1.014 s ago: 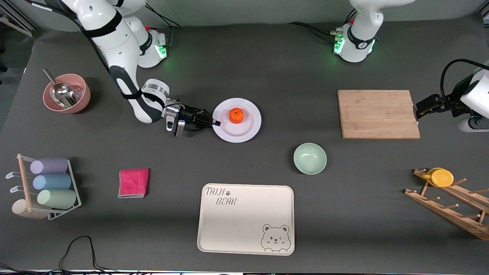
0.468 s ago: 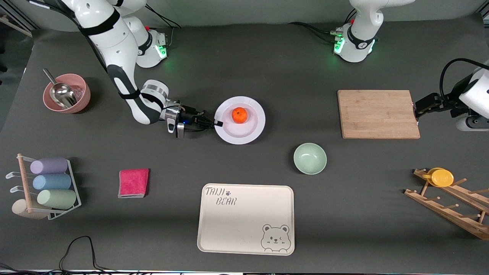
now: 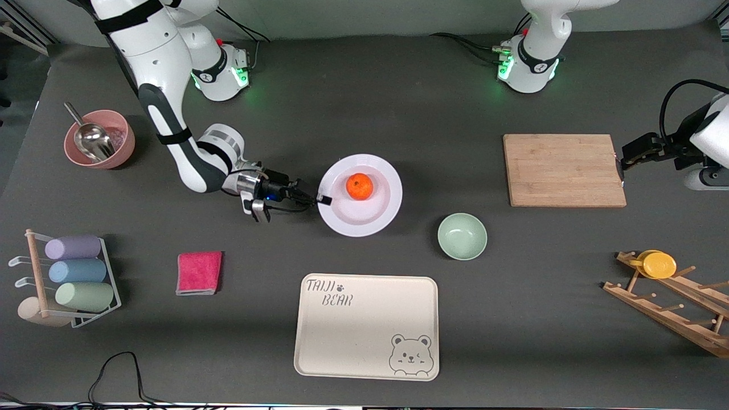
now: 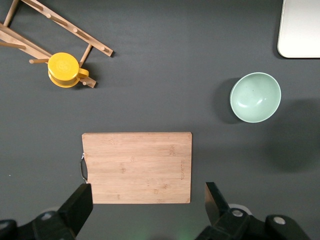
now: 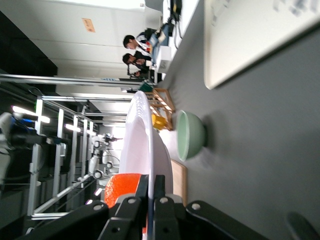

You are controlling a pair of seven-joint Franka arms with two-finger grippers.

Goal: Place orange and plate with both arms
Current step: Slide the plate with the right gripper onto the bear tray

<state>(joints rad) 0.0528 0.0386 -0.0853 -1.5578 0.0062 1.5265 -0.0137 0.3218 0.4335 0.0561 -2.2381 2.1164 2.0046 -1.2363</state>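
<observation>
The glossy white plate (image 3: 364, 219), level and round, carries the orange (image 3: 360, 186). The right gripper (image 3: 320, 199) is clamped on its rim; the left gripper (image 4: 147, 197), jaws apart, waits over the cutting board (image 3: 564, 169).

In the right wrist view the orange (image 5: 125, 192) sits at about seven o'clock, mostly hidden by the plate (image 5: 142, 145) rim and the right tool (image 5: 151, 192), whose fingers pinch that rim. The plate runs off the lower edge. The cream tray (image 5: 250, 35) at one o'clock is cut by the frame. In the left wrist view, the left tool (image 4: 147, 205) body runs off the six o'clock edge.
</observation>
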